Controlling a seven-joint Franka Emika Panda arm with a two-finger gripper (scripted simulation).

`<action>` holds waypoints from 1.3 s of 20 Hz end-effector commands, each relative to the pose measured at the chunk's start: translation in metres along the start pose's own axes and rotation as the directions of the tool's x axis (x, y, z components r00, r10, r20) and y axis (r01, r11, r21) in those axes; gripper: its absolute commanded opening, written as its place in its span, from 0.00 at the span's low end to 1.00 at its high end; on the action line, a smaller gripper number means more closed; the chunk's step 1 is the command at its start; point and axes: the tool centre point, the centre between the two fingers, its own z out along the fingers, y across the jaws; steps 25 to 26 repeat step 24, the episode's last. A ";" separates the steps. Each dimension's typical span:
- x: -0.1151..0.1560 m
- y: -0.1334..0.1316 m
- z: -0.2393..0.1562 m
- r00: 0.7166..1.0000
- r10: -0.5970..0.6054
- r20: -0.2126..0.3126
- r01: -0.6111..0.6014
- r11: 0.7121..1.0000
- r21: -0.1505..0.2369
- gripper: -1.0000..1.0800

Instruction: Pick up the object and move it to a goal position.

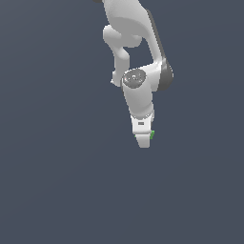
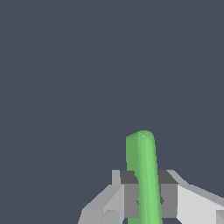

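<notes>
Your gripper [image 2: 146, 199] is clamped on the green block [image 2: 144, 175], which sits between its fingers near the grey surface's centre. The grasp looks done; no goal marker shows, so carrying remains.

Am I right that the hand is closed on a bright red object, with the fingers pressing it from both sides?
Not quite: the object is bright green, not red. The wrist view shows it clamped in the hand, a dark finger pad against each side. In the exterior view only a green sliver shows at the hand's tip.
</notes>
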 end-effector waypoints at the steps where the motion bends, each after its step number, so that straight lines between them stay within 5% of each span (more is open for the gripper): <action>1: 0.009 0.014 -0.017 1.000 0.001 0.001 -0.001 1.000 0.000 0.00; 13: 0.041 0.064 -0.074 1.000 0.001 0.000 -0.001 1.000 0.000 0.00; 26: 0.049 0.077 -0.087 1.000 0.001 -0.001 -0.001 1.000 0.000 0.00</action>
